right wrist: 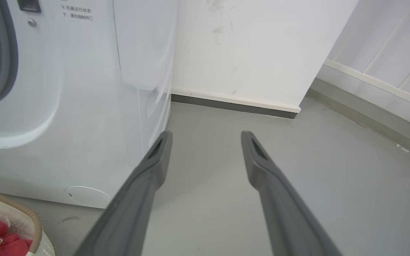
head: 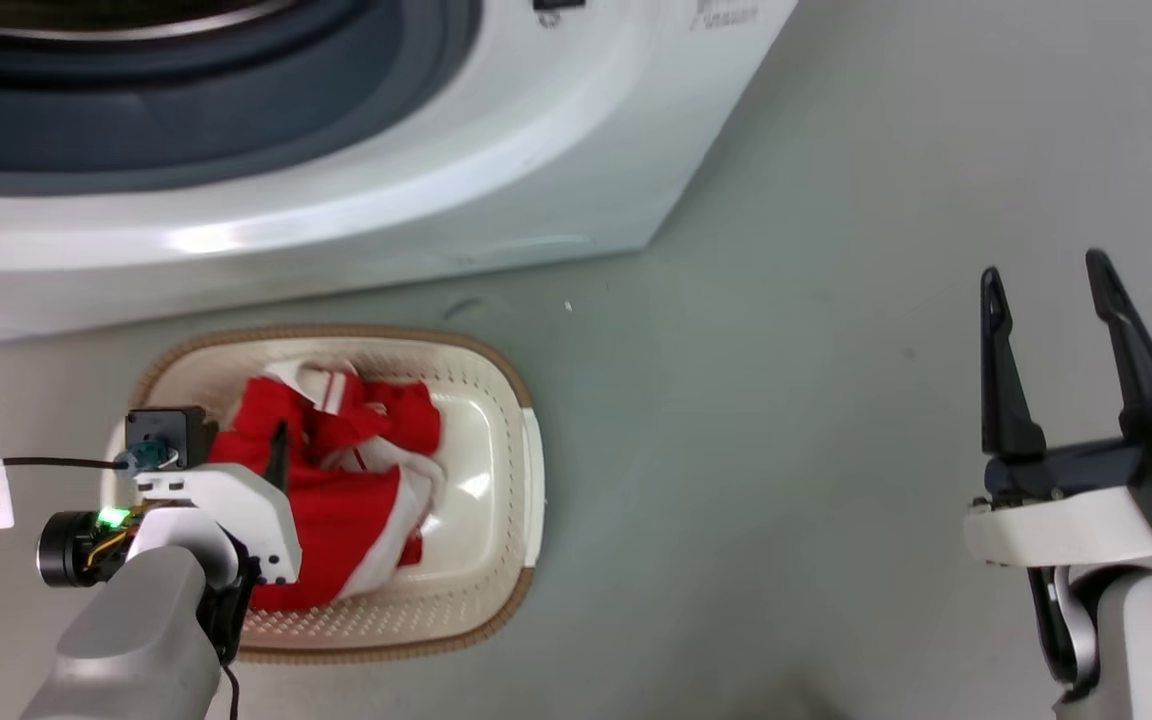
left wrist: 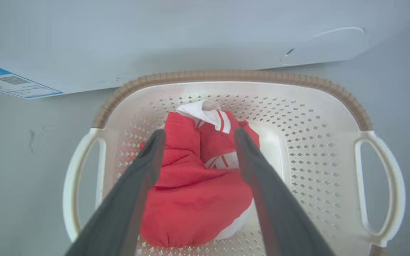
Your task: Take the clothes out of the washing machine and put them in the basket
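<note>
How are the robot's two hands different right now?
The left gripper hangs over the basket, above the red clothes; the right gripper is over bare floor. The left gripper points down into the basket; the right gripper points ahead, toward the wall. Both are open and hold nothing.

Soft, even indoor light; shadows faint.
Glare streaked the washing machine [head: 198,238] toward 9 o'clock in the head view; wrist views bowed at the edges, near fingers [left wrist: 126,199] blurred.
</note>
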You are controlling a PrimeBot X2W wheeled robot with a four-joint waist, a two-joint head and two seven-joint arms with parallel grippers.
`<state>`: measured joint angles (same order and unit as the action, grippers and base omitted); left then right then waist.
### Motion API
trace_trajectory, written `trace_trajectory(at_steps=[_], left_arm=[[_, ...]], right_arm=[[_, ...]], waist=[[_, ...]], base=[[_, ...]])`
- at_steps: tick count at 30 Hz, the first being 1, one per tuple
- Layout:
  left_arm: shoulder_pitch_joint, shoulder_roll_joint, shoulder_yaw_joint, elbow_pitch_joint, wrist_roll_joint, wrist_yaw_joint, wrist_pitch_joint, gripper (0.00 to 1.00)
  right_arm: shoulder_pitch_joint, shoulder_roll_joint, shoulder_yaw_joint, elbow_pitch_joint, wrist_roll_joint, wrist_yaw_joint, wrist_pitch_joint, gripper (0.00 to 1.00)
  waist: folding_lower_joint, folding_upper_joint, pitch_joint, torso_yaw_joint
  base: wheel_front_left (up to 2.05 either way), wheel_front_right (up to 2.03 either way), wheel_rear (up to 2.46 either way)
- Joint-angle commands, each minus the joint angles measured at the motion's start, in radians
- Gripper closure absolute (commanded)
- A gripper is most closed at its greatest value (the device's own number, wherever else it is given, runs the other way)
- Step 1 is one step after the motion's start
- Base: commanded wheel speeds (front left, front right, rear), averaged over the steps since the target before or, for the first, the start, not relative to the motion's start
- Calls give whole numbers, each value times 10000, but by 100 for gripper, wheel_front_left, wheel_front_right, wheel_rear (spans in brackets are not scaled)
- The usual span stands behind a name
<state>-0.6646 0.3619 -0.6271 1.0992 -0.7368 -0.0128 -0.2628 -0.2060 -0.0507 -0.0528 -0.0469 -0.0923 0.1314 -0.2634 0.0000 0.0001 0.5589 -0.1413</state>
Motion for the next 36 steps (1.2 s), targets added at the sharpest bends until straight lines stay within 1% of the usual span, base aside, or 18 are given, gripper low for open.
trace_trajectory(at_steps=[1,5,10,12,16,20,23,28,32,36], left_arm=[[276,59,247,-358,140,95,-26,0],[912,222,1292,-1861,723,303,-25,0],[1728,136,2607,-3795,1711,390,-26,0],[2041,14,3094,-4581,2092,366,-26,0],[2752,-358,4180,-6347,2803,142,-27,0],[3561,-841,5038,-7997,3615,79,-27,0],[4175,-1072,5506,-8915,4214,-51,-27,0],[5273,-1584,5989,-10034,5122,-31,-27,0],[6097,-2091,6318,-10616,5541,-95,-27,0],[6639,-2361,6501,-10972,6109,-168,-27,0]], right_arm=[[147,12,-73,92,1,-14,-20,0],[294,10,-208,233,9,-14,-20,0],[526,12,-392,349,-114,-13,-20,0],[591,12,-478,370,-136,-14,-20,0],[743,10,-684,454,-199,-14,-20,0],[950,9,-813,463,-158,-14,-20,0],[1035,12,-776,471,-135,-14,-20,0],[1349,12,-648,450,-30,-14,-20,0],[1674,12,-543,428,88,-14,-21,0],[2027,12,-511,494,177,-14,-20,0]], waist=[[0,-1,-775,313],[0,-1,-1590,592],[0,-1,-2466,959],[0,-1,-2772,1095],[0,-1,-3288,1327],[0,-1,-3728,1510],[0,-1,-3997,1567],[0,-1,-4357,1542],[0,-1,-4641,1496],[0,-1,-4854,1466]], base=[[0,0,0],[0,0,0],[0,0,0],[0,0,0],[0,0,0],[0,0,0],[0,0,0],[0,0,0],[0,0,0],[0,0,0]])
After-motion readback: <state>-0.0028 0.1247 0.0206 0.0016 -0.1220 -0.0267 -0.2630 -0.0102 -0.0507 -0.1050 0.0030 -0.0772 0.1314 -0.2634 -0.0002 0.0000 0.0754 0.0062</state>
